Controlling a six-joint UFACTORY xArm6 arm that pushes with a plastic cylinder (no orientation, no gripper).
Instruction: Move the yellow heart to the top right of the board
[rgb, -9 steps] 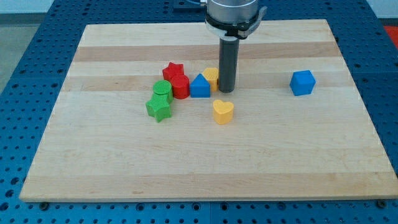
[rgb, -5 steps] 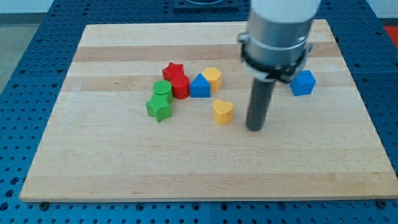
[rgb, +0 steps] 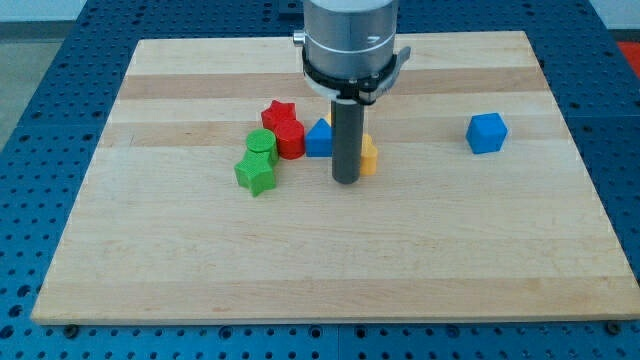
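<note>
The yellow heart (rgb: 369, 156) lies near the board's middle, mostly hidden behind my rod; only its right edge shows. My tip (rgb: 347, 181) rests on the board at the heart's lower left, touching it or very close. Left of the rod is a cluster: a blue triangular block (rgb: 319, 139), a red block (rgb: 290, 139), a red star (rgb: 280, 112), a green cylinder (rgb: 262, 144) and a green star (rgb: 255, 175). The second yellow block seen earlier is hidden behind the rod.
A blue cube (rgb: 487, 132) sits alone toward the view's right. The wooden board (rgb: 320, 260) lies on a blue perforated table; its top right corner is near the view's upper right.
My tip swung from the cluster out to the heart's right, then back to its lower left. The heart has shifted a little up.
</note>
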